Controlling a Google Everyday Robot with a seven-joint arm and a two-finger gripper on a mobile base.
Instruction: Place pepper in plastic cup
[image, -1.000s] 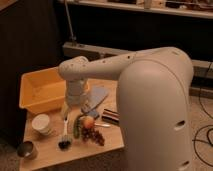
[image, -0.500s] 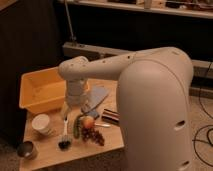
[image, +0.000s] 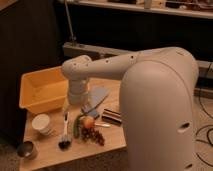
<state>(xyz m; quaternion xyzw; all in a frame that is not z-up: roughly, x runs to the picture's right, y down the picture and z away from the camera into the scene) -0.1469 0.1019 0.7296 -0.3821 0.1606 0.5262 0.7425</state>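
Note:
The slim dark green pepper lies on the wooden table, just left of a round orange fruit. My white arm reaches in from the right and bends down over the table's middle. The gripper hangs at its end, a little above and behind the pepper, open and holding nothing. The arm's wrist covers most of it. The plastic cup is the white round one at the table's front left.
A yellow bin fills the table's back left. The white round cup and a dark metal bowl stand front left. A white-handled brush, a blue-grey packet, a dark bar and a dark red cluster surround the pepper.

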